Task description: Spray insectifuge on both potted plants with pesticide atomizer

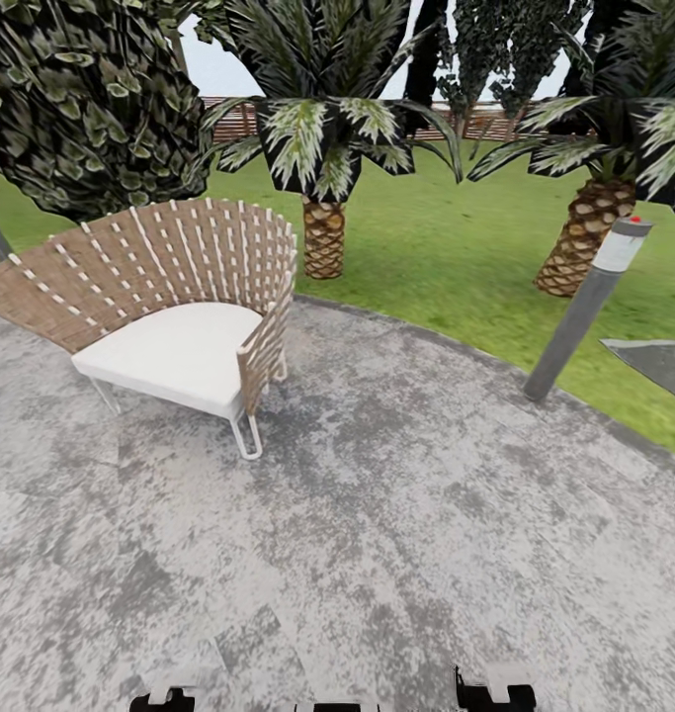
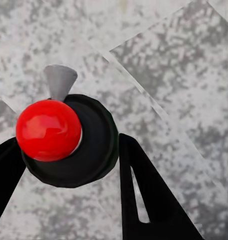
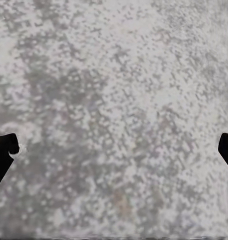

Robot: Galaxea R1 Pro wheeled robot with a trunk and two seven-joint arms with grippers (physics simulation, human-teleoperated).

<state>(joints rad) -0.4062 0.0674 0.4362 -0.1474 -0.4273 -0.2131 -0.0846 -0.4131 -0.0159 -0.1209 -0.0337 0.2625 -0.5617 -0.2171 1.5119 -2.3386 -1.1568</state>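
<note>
The left gripper (image 2: 68,165) has its two dark fingers spread apart with the pesticide atomizer between them; through the gap its wrist camera looks down on a black round part with a red ball (image 2: 47,130), seemingly the top of the atomizer. The right gripper (image 3: 114,150) is wide open and empty, only its fingertips (image 3: 3,150) showing at the edges over bare mottled stone. Both point down at the patio (image 1: 396,534), which suits a travelling pose rather than a reach.

In the head view, a woven-backed chair with a white cushion (image 1: 179,307) sits at ten o'clock, a grey bollard lamp with a red dot (image 1: 586,302) at two o'clock on the patio's edge, palm trees (image 1: 324,168) and lawn (image 1: 446,247) at twelve o'clock, and the slatted fence (image 1: 238,119) behind.

The potted plants are not in sight here, so the robot is likely still searching.
</note>
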